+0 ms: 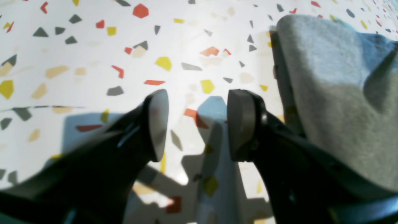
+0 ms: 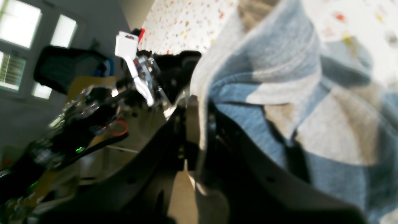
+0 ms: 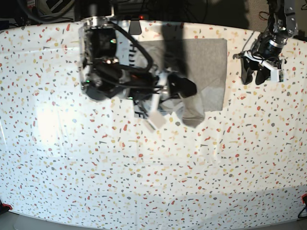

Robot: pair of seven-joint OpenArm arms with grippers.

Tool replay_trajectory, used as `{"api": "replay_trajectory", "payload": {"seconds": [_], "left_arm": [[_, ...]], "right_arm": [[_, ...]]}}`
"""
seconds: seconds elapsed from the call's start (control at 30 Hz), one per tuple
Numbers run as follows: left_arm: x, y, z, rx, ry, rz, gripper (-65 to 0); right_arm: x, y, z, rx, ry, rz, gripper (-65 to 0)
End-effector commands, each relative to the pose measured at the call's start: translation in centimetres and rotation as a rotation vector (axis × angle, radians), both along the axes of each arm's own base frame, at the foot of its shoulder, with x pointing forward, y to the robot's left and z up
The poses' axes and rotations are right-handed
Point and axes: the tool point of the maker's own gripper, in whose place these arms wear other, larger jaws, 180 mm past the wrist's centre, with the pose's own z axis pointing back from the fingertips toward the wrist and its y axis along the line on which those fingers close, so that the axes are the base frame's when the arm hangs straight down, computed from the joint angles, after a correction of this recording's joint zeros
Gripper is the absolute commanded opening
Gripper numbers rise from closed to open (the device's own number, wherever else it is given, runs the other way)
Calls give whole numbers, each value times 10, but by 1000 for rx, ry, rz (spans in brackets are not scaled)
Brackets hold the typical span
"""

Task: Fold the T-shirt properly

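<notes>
The grey T-shirt point(image 3: 208, 60) lies partly folded at the back middle of the table, plain side up. My right gripper point(image 3: 184, 87) is shut on a bunch of its fabric and holds it off the table, with a flap point(image 3: 192, 112) hanging below. In the right wrist view the cloth point(image 2: 279, 93) is pinched between the closed fingers point(image 2: 199, 124) and drapes to the right. My left gripper point(image 3: 256, 72) hovers just right of the shirt. Its fingers point(image 1: 197, 124) stand partly open and empty over bare table, with the shirt's edge point(image 1: 335, 93) beside the right finger.
The table point(image 3: 144, 167) has a white cover speckled with coloured chips. Its back edge runs just behind the shirt, with dark equipment and cables point(image 3: 120, 9) beyond. The right arm's body point(image 3: 105, 67) hangs over the back left. A window point(image 2: 18, 25) and clutter show in the right wrist view.
</notes>
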Motion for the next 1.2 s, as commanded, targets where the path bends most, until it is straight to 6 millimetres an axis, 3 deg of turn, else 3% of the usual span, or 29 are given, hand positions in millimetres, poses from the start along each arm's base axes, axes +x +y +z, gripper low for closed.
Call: {"api": "replay_trajectory", "payload": {"seconds": [0.0, 0.07, 0.3, 0.6, 0.77, 0.9, 1.03, 1.17], "left_arm": [[-13, -6, -12, 11, 70, -31, -356], [-14, -9, -13, 3, 74, -40, -356], [-14, -9, -13, 4, 74, -43, -356], [-14, -9, -13, 4, 77, -43, -356], [-15, -9, -13, 5, 78, -44, -356], [-15, -5, -13, 14, 82, -46, -356], [-13, 6, -12, 46, 83, -42, -356], [-10, 28, -9, 100, 88, -20, -356]], "right_arm": [[7, 14, 21, 58, -54, 1, -650], [6, 30, 25, 58, -76, 10, -650], [3, 54, 0, -46, -128, 37, -650], [-12, 92, -4, 55, -111, 90, -650], [-26, 117, 9, 111, -152, 152, -381], [-29, 130, 31, 196, -187, 167, -364], [-18, 132, 59, 292, -198, 165, -364], [-2, 125, 60, 196, -240, 200, -364]]}}
